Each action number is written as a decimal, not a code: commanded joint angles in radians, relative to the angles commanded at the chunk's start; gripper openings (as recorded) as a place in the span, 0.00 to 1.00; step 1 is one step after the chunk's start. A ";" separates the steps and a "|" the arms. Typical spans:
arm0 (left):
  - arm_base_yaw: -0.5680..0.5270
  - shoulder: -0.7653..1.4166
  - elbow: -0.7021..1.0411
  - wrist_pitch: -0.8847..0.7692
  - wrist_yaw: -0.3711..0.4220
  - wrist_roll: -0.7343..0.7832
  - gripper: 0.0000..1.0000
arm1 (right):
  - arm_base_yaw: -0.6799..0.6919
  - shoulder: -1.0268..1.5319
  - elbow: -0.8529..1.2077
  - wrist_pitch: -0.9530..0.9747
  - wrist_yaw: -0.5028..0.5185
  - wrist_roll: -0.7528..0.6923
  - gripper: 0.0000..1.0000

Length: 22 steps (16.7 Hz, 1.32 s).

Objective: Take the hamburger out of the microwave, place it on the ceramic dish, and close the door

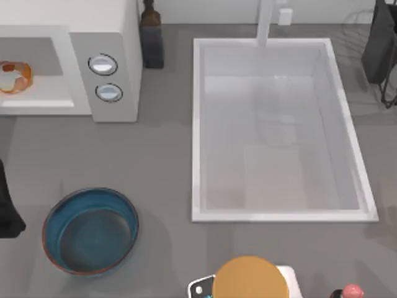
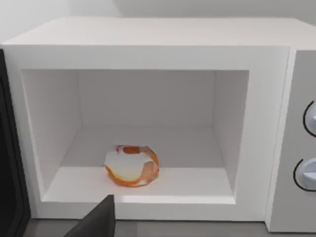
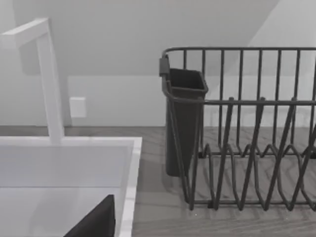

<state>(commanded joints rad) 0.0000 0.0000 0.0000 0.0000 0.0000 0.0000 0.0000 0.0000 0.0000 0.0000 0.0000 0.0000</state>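
Microwave (image 1: 105, 37) upper left of top view, cavity open, hamburger (image 2: 132, 165) inside on floor, nothing blocking. Ceramic dish (image 1: 90, 231) lower left, empty. Sink (image 1: 279, 205) centre-right; dish rack (image 3: 247, 143) beyond. Both grippers' jaw state: cannot tell.

It was a kitchen: a white microwave (image 1: 93, 56) stood at ten o'clock on the grey tabletop (image 1: 161, 155), beside a sink (image 1: 279, 130), faucet (image 1: 268, 22) and dish rack (image 3: 247, 133).

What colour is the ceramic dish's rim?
Reddish-brown on the ceramic dish, clearest in the top view.
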 joint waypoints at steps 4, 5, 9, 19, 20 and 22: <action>0.004 0.055 0.023 0.025 0.004 0.002 1.00 | 0.000 0.000 0.000 0.000 0.000 0.000 1.00; 0.006 0.094 0.040 0.043 0.008 0.003 1.00 | 0.000 0.000 0.000 0.000 0.000 0.000 1.00; 0.022 0.336 0.140 0.149 0.026 0.010 1.00 | 0.000 0.000 0.000 0.000 0.000 0.000 1.00; 0.081 1.256 0.522 0.554 0.098 0.038 1.00 | 0.000 0.000 0.000 0.000 0.000 0.000 1.00; 0.087 1.354 0.563 0.597 0.106 0.041 1.00 | 0.000 0.000 0.000 0.000 0.000 0.000 1.00; 0.100 1.544 0.642 0.681 0.120 0.047 1.00 | 0.000 0.000 0.000 0.000 0.000 0.000 1.00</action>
<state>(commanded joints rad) 0.0998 1.5444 0.6423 0.6812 0.1205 0.0472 0.0000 0.0000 0.0000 0.0000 0.0000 0.0000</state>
